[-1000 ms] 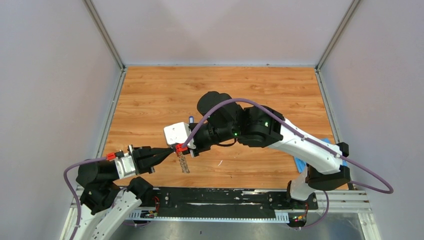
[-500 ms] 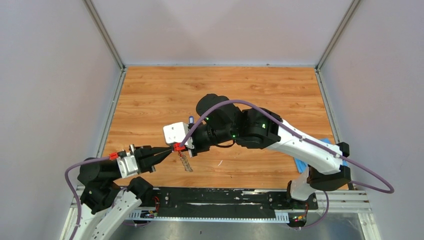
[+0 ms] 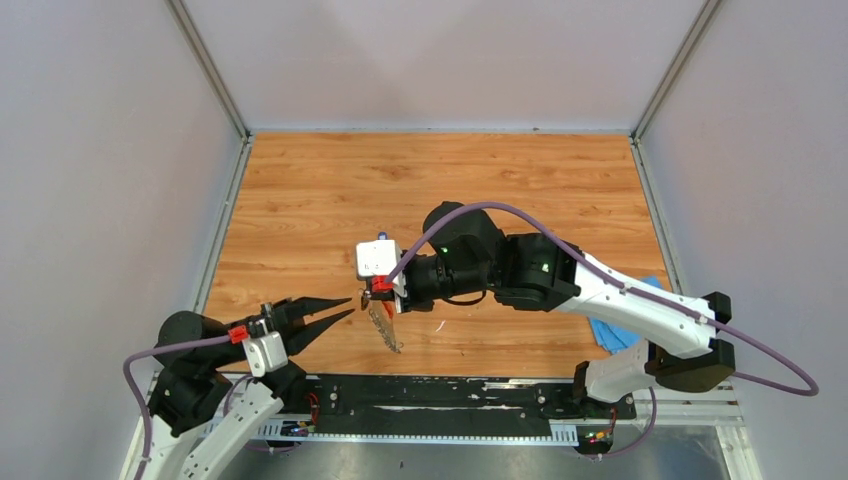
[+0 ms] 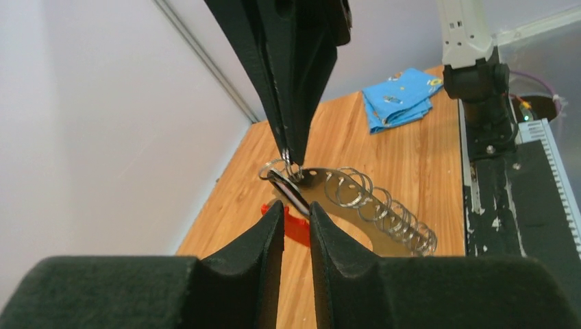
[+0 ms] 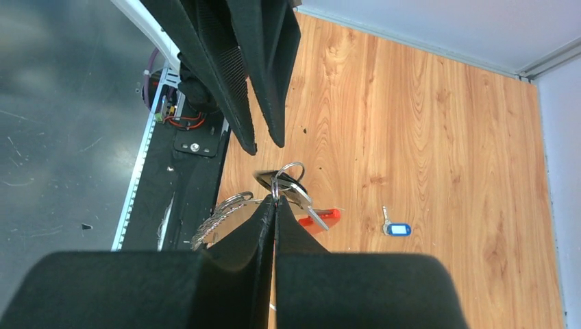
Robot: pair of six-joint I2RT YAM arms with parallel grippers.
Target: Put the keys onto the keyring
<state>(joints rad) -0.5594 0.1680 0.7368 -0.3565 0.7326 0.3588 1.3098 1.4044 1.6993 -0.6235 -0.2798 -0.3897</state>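
Note:
My right gripper [image 3: 378, 292] is shut on a small ring of the keyring [image 3: 388, 328] and holds it above the table. The keyring's row of grey metal rings [image 4: 373, 204] hangs below, beside its red piece [image 5: 329, 216]. A black-headed key [image 5: 291, 188] with a silver blade hangs at that gripped ring, right at the right fingertips [image 5: 270, 212]. The blue-and-white key [image 5: 396, 228] lies alone on the wood. My left gripper [image 3: 351, 306] stands open just left of the keyring, with nothing between its fingers [image 4: 274, 233].
A folded blue cloth [image 4: 401, 99] lies at the table's right near edge [image 3: 612, 332]. The black base rail [image 3: 430, 395] runs along the near side. Grey walls enclose the wooden table [image 3: 300, 190].
My left gripper has opened and let go. The right gripper has stayed about where it was with the keyring, which now hangs from it alone.

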